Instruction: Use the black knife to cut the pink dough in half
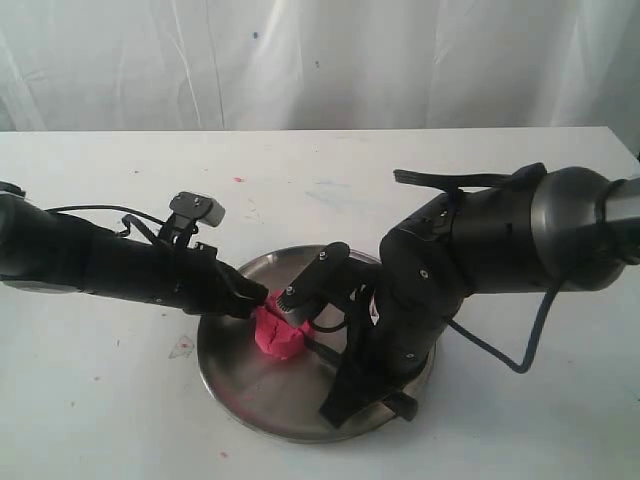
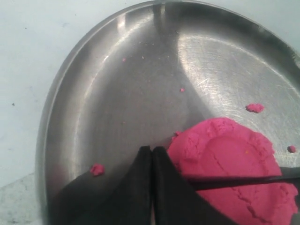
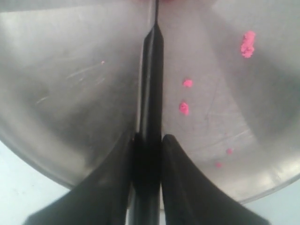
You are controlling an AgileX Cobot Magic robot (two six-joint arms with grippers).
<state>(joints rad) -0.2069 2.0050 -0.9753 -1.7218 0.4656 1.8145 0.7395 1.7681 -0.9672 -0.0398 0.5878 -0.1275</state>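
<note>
The pink dough [image 1: 275, 335] [image 2: 225, 159] is a flattened lump left of the middle of the round steel plate [image 1: 250, 400] [image 2: 93, 93]. The black knife [image 2: 243, 180] [image 3: 151, 75] lies with its blade across the dough's top, and a faint groove runs through the dough. My right gripper [image 3: 147, 138] [image 1: 348, 378] is shut on the knife's handle near the plate's front rim. My left gripper [image 2: 152, 149] [image 1: 262, 297] is shut with nothing in it. Its tip is low over the plate, right against the dough's edge.
Small pink crumbs [image 3: 247, 44] [image 2: 97, 169] are scattered on the plate [image 3: 70, 93]. The plate sits on a white table [image 1: 100, 400] with a few pink specks. A white curtain [image 1: 320, 60] hangs behind. The bulky right arm [image 1: 480, 240] leans over the plate's right side.
</note>
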